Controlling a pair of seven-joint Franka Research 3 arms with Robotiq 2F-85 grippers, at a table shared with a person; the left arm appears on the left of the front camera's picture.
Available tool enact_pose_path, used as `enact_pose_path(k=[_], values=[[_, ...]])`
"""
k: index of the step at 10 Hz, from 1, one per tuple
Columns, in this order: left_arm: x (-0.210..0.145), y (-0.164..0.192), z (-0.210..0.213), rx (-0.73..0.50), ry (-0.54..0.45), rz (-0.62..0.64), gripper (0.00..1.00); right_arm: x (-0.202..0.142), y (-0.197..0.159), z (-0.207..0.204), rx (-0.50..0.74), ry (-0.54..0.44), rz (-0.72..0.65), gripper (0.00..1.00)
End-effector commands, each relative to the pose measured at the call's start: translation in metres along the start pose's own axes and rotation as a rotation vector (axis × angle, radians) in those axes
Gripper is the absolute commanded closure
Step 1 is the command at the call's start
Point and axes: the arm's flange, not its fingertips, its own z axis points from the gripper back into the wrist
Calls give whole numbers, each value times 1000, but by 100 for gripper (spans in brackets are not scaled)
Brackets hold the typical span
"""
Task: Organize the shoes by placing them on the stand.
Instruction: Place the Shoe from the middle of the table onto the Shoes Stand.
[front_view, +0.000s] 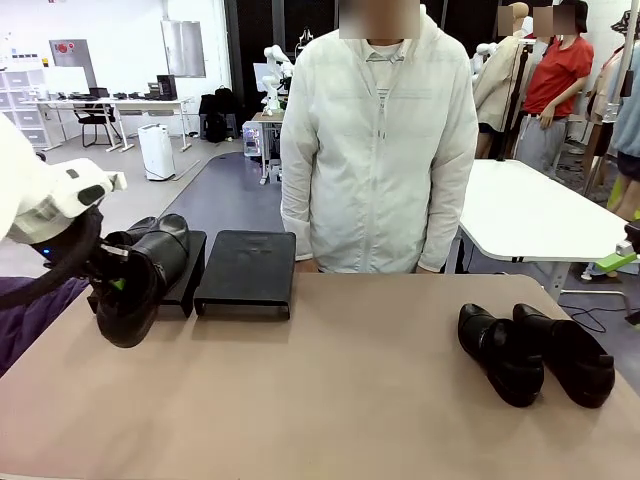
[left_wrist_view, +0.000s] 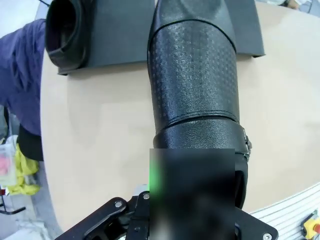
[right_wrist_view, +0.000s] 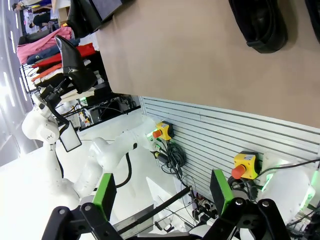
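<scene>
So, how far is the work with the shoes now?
Done: the first shoe lies on the left stand. In hand: the left gripper is shut on the second shoe, its toe over that stand. Left: the third shoe and the fourth shoe lie on the table. The right gripper is open.

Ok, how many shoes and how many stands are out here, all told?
Shoes: 4 (one in the left claw, one on a stand, two on the table)
Stands: 2
Total: 6
</scene>
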Motion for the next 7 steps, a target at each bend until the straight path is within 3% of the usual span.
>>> enact_pose_path(k=[1,4,5,7], values=[[2,-8,5,-1,-23,17,100,1,3,3,18,2,21,0],[-2,-11,0,3,0,-5,100,1,3,3,18,2,21,0],[6,-8,3,-20,15,-73,100,1,3,3,18,2,21,0],[76,19,-1,-30,60,10,100,1,3,3,18,2,21,0]])
